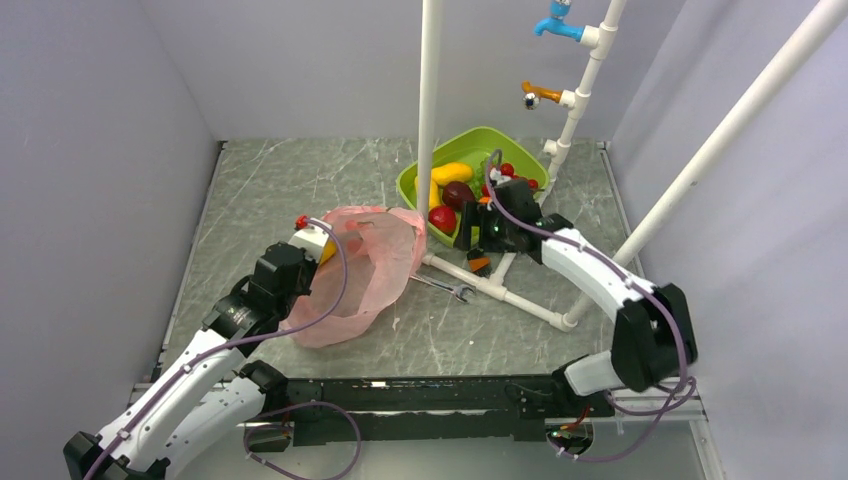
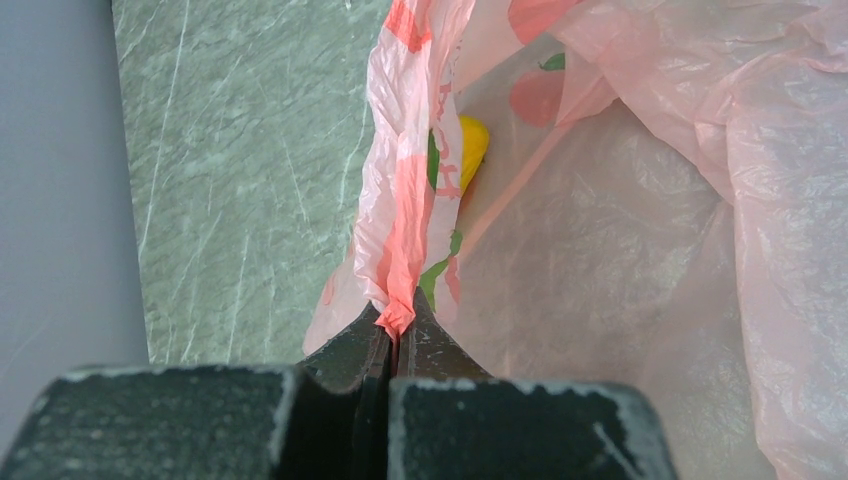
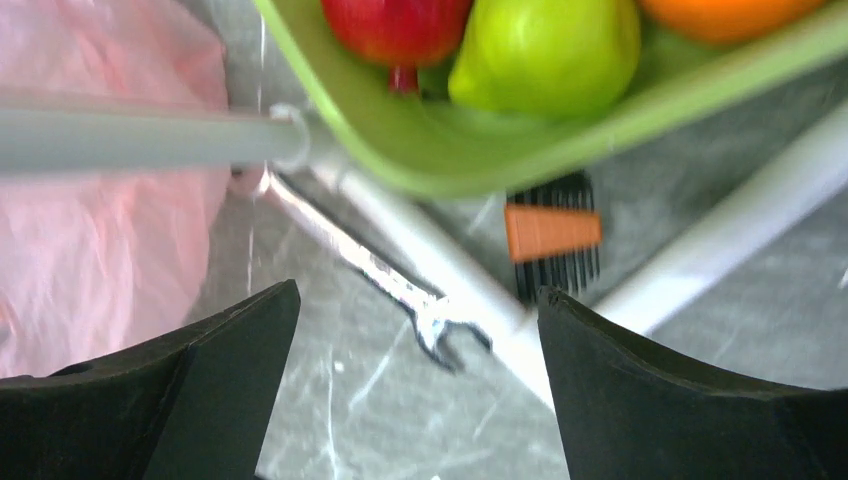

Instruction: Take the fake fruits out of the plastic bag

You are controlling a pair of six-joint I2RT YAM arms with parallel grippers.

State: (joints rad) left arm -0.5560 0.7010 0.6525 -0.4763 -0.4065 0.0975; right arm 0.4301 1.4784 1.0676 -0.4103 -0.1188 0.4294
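Left gripper (image 2: 395,335) pinches the bag (image 2: 620,260) edge between closed jaws; right gripper (image 3: 418,295) gapes wide, empty. Thin plastic may slip free if pulled.

The top external camera is looking down from above and behind the arms, taking in the whole table (image 1: 300,170) from far off; the left wrist camera is sitting very close to the plastic bag (image 2: 640,250), facing along the left gripper (image 2: 397,345) into the bag's mouth; the right wrist camera is pointing steeply down past the right gripper (image 3: 418,300), close above the green tub (image 3: 420,170) and wrench (image 3: 400,285); all three are sharing the bag; top and right wrist views are sharing tub and wrench.
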